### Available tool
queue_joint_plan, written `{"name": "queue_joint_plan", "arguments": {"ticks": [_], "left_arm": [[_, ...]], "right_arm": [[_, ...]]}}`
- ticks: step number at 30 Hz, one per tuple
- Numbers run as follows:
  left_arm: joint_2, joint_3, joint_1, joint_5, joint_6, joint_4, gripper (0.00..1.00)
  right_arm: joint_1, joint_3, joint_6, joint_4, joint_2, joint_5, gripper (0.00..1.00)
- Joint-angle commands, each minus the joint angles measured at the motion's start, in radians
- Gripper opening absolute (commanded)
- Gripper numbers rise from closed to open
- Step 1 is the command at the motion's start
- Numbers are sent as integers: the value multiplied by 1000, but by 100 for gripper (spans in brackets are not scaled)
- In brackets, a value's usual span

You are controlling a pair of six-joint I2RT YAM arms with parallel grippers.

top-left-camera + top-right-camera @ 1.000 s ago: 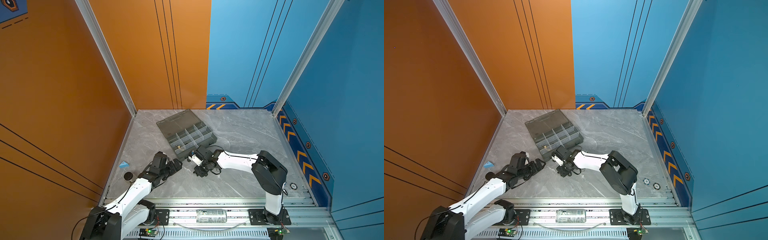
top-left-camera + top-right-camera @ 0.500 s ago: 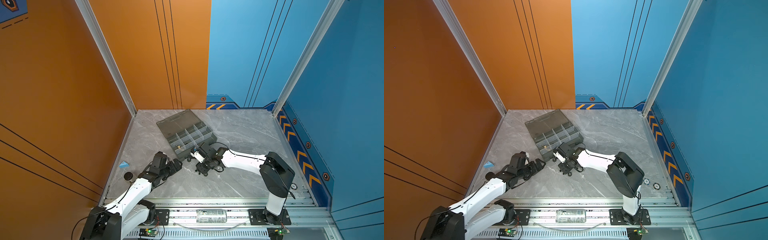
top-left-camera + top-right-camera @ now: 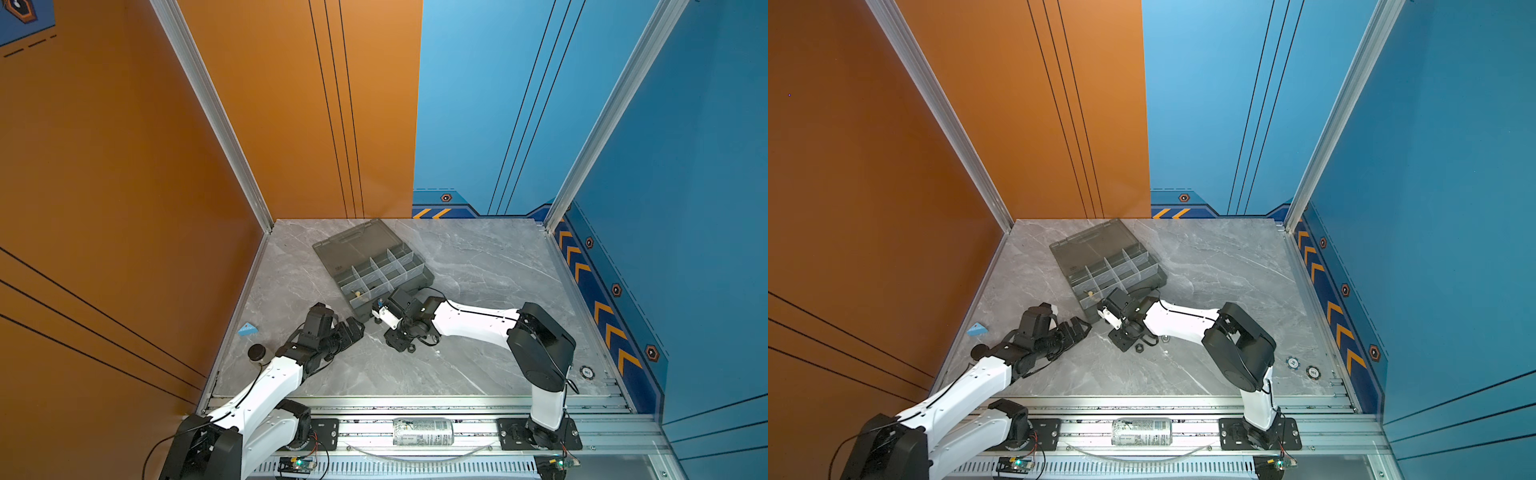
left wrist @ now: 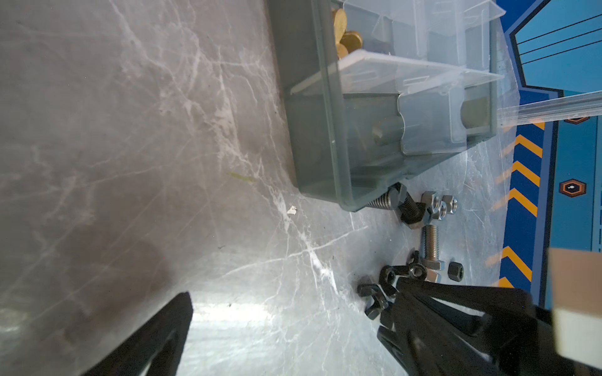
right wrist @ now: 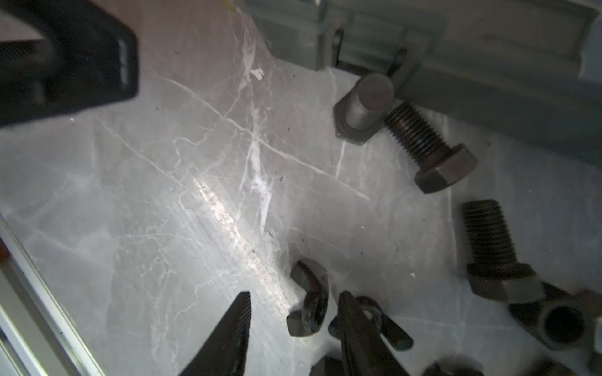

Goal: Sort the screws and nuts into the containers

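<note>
Slack is what the last second bought me. My right gripper (image 5: 294, 293) has widened a little, and its two toothed fingers now stand apart on either side of a black wing nut (image 5: 309, 306) lying on the table, gripping nothing. My forearm swung out and came back, so the tips sit almost where they were, just in front of the organizer box (image 4: 309, 136). Nothing has left the table in that time. I judge this the set-up of a pick, with closing and lifting yet to come. A second wing nut (image 5: 378, 322) lies partly behind one finger, so a careless squeeze could nudge it.

Further out, black screws (image 5: 430, 146) lie loose between me and the box wall, one standing on its head. The left wrist view adds a silver screw (image 4: 430, 242) and silver hex nuts (image 4: 439, 205) by the box corner. My left gripper (image 4: 294, 289) has not moved and rests low, fingers spread wide and empty. One near compartment (image 3: 353, 291) holds brass-coloured pieces (image 4: 350, 39). What the others hold I cannot tell, so most of the sorting seems to remain.

The tabletop (image 3: 478, 266) is smooth grey marble pattern with glare, so small metal will likely skate. Orange wall panels (image 3: 124, 166) and blue wall panels (image 3: 685, 166) close it in.
</note>
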Motion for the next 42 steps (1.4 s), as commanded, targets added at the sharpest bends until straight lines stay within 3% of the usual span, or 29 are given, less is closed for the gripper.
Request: {"name": "queue_joint_plan", "arguments": {"ticks": [1, 42], "left_arm": [[-10, -19, 5, 12, 0, -8, 98], [12, -8, 11, 20, 5, 5, 98]], "right_arm": [[2, 17, -4, -27, 11, -21, 46], [-4, -31, 5, -41, 50, 3, 29]]}}
